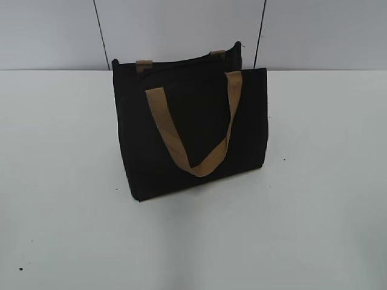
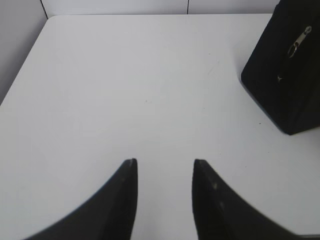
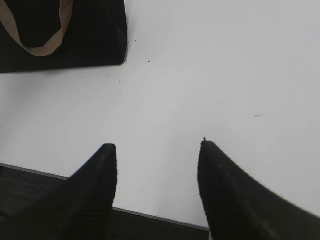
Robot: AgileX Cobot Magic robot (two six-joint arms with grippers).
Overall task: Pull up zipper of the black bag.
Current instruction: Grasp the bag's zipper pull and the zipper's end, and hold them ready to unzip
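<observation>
The black bag (image 1: 193, 130) stands upright on the white table, with a tan loop handle (image 1: 193, 130) hanging down its front. Its end face shows at the right edge of the left wrist view (image 2: 285, 75), with a small metal zipper pull (image 2: 299, 41) on it. A lower corner of the bag shows at the top left of the right wrist view (image 3: 65, 35). My left gripper (image 2: 165, 162) is open and empty over bare table, left of the bag. My right gripper (image 3: 157, 146) is open and empty near the table's front edge. Neither gripper shows in the exterior view.
The white table (image 1: 314, 211) runs under the bag. A grey panelled wall (image 1: 181, 30) stands behind it. The table's front edge (image 3: 150, 215) and dark floor show at the bottom of the right wrist view.
</observation>
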